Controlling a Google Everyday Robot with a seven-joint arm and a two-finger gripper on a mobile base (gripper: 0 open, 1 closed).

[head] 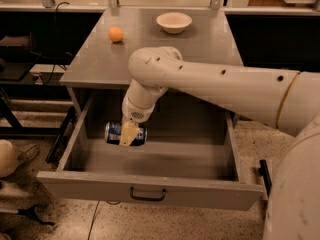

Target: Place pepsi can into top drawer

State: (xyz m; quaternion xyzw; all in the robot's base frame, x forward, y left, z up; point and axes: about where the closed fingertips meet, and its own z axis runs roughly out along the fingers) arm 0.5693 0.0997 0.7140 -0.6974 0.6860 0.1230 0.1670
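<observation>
So, containers first, big to small. The top drawer (150, 188) stands open out of the grey cabinet (100, 64), w/ a dark handle (147, 194) at the centre of its flat front. In its L half, nearer the back wall than the front, is the pepsi can (113, 132). It lies on its side, long axis running across the drawer. The gripper (128, 134) is down inside the drawer and clamped on the can, w/ one tan finger (129, 132) across the can's middle. The smaller container is a cream bowl (174, 22), open side up on the cabinet top, toward the back.

Hard to make out:
- Can't tell if the can touches the drawer floor or hangs just above it.
- The 2nd finger sits behind the can, out of sight.
- The tan finger covers the can's mid section, so only its blue L part and R end show.
- The white arm (225, 86) blocks the cabinet's front edge and part of the drawer's back.
- The robot body (295, 194) is cut off at the R and bottom edges.

Surface and room: the cabinet top is plain grey, w/ an orange ball (116, 34) at back L, well apart from the bowl. The floor (200, 224) is speckled. Dark shelving runs behind and to the L. A pale round object (6, 158) sits on the floor, cut off by the L edge.
</observation>
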